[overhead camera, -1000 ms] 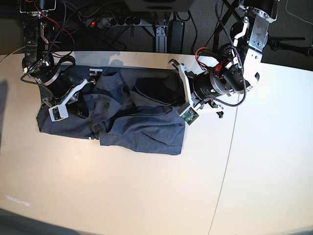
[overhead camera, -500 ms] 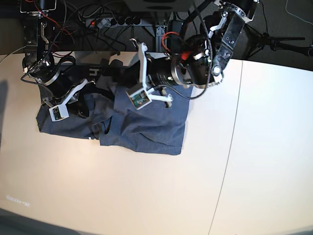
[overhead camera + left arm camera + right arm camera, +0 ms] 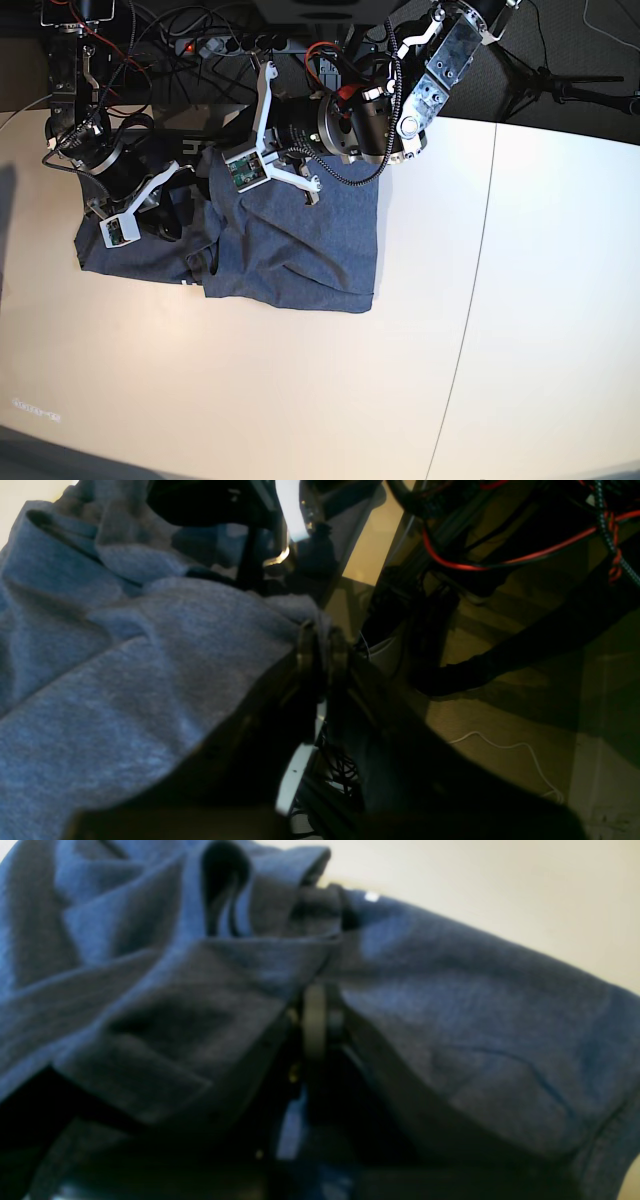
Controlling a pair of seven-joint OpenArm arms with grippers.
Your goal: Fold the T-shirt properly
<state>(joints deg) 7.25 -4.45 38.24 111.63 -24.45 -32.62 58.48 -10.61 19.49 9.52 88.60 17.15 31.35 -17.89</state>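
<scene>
The blue-grey T-shirt (image 3: 300,250) lies crumpled on the left half of the table, with a fold of it drawn up toward the back left. My left gripper (image 3: 212,165) reaches across from the right and is shut on a pinch of the T-shirt (image 3: 125,680); its fingertips (image 3: 306,647) show pressed together over the cloth edge. My right gripper (image 3: 180,203) sits at the shirt's left end, shut and empty above the T-shirt (image 3: 450,1015). In that wrist view the gripper (image 3: 315,1015) is in front of the fabric. No lettering shows clearly.
The pale table (image 3: 300,400) runs to the front and right, with a seam (image 3: 470,300) down its right part. Behind the back edge are a power strip (image 3: 230,45), cables and dark stands. The left arm's body (image 3: 360,125) hangs over the shirt's back edge.
My left arm has swept left from the shirt's right edge to the middle of its back edge, carrying pinched cloth over the shirt. The right arm has stayed where it was.
</scene>
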